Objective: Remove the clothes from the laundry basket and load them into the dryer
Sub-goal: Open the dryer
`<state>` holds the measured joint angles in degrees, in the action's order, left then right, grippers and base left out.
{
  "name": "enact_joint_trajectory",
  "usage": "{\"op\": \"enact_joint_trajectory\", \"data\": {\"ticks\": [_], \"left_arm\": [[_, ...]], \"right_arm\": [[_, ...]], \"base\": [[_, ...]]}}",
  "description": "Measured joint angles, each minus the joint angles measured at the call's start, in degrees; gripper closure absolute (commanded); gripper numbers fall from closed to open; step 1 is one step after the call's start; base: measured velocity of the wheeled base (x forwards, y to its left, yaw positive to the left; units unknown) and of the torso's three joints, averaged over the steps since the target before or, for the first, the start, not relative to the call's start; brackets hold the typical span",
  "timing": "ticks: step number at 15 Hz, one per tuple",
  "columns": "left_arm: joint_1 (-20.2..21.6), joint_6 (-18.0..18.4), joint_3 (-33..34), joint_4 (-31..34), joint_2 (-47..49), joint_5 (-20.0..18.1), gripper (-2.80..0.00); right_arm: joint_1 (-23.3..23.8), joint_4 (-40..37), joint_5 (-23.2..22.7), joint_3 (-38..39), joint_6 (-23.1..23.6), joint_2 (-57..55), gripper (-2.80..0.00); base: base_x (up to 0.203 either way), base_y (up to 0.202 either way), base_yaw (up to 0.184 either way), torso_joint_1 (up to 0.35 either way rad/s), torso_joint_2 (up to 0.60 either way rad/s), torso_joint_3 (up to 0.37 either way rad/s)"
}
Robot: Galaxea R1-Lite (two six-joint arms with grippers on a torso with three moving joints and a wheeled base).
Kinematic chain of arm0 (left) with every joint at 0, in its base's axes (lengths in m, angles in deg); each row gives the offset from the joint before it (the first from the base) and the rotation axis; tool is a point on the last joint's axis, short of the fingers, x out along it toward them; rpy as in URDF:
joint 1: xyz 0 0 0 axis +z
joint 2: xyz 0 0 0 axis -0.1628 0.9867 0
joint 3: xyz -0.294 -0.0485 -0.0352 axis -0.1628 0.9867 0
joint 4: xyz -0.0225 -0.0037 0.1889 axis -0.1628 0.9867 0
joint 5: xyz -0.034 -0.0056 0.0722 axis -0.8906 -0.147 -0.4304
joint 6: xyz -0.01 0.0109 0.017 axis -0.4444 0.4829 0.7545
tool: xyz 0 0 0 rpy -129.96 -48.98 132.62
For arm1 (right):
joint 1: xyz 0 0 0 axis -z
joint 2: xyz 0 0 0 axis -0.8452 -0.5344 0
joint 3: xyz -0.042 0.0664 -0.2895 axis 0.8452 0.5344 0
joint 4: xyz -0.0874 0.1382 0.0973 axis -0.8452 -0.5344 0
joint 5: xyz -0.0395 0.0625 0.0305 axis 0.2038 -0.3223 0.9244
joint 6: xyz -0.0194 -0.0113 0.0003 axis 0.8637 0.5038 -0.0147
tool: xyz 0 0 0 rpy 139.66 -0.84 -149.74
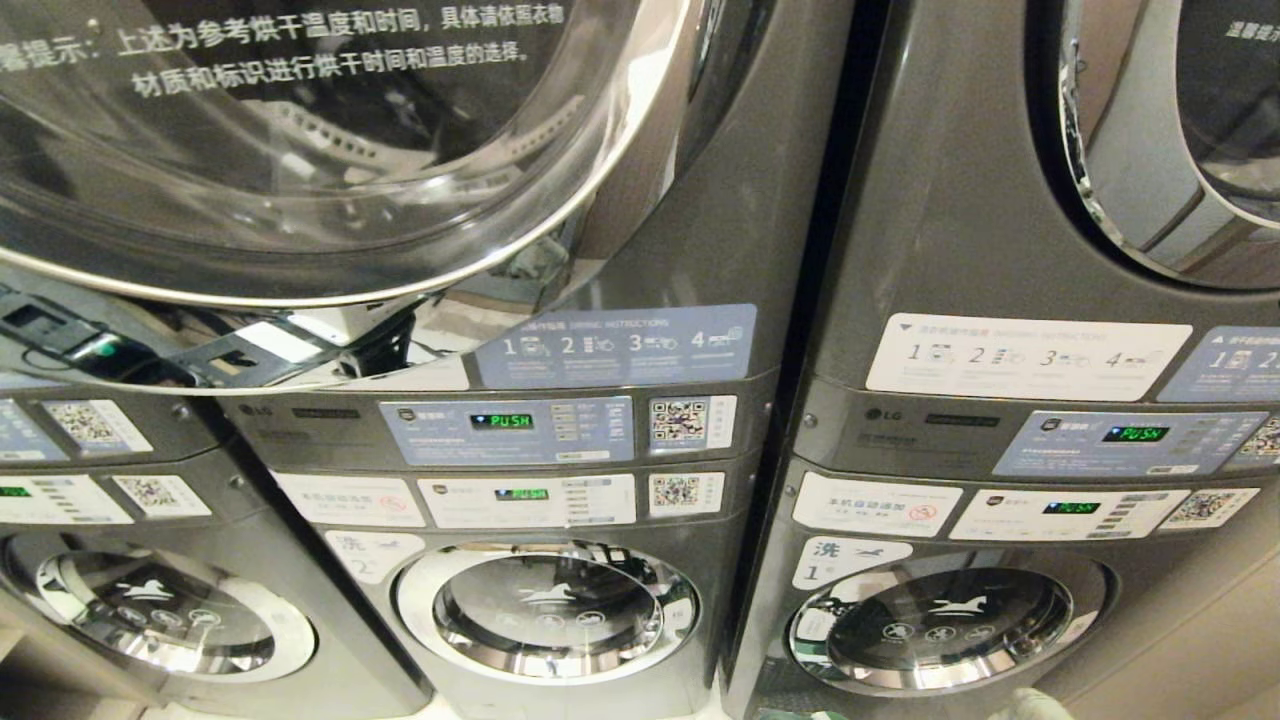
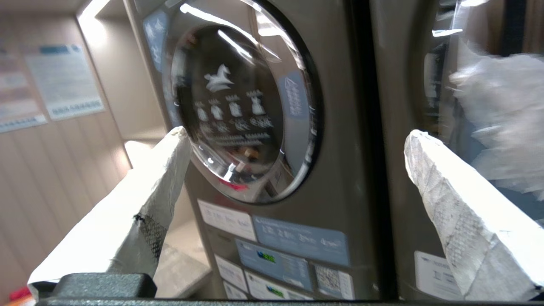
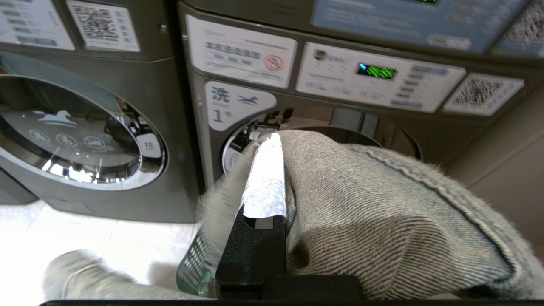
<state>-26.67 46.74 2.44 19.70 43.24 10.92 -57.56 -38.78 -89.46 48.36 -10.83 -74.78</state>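
My left gripper (image 2: 297, 134) is open, its two white-wrapped fingers (image 2: 459, 204) spread wide with nothing between them. It faces the shut round glass door of a dryer (image 2: 242, 110). Another dryer's door fills the upper left of the head view; neither arm shows there. My right gripper (image 3: 280, 142) hangs low in front of washer number 1 (image 3: 238, 104), shut on a grey denim garment (image 3: 382, 212). The garment drapes over one finger and hides it. The green perforated laundry basket (image 3: 193, 263) lies just below that gripper.
Grey stacked machines stand side by side, dryers above and washers (image 1: 550, 610) below, with control panels (image 1: 510, 430) between them. A second stack (image 1: 1000, 400) stands to the right. A pale floor (image 3: 85, 238) lies before the washers. A beige wall with posters (image 2: 63, 80) is on the left.
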Motion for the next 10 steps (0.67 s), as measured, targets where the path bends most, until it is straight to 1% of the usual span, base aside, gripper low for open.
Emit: {"op": "enact_joint_trajectory", "data": {"ticks": [3,4,5,8,10], "left_arm": [[0.1,-0.2,1.4,-0.2,-0.7,0.0,-2.8],[-0.2,-0.3,2.7,0.3,-1.1,0.7,-2.8],[-0.3,-0.4,3.6,-0.1,-1.5,2.4,-2.8],[-1.4,-0.7,5.7,-0.1,-1.8,9.6,-2.8],[-4.6,-1.5,6.6,-0.2,-1.6,14.8,-2.8]], "right_arm": [[-0.2,0.0,0.0,0.0,0.0,0.0,0.0],[0.2,-0.1,0.0,-0.1,0.0,0.0,0.0],[-0.1,0.0,-0.1,-0.1,-0.1,0.0,0.0],[0.0,0.0,0.1,0.0,-0.1,0.0,0.0],[-0.1,0.0,0.1,0.0,-0.1,0.0,0.0]], "base": [[0.0,0.0,0.0,0.0,0.0,0.0],[0.0,0.0,0.0,-0.03,-0.01,0.004],[0.0,0.0,0.0,0.0,0.0,0.0],[0.0,0.0,0.0,0.0,0.0,0.0],[0.0,0.0,0.0,0.0,0.0,0.0]]}}
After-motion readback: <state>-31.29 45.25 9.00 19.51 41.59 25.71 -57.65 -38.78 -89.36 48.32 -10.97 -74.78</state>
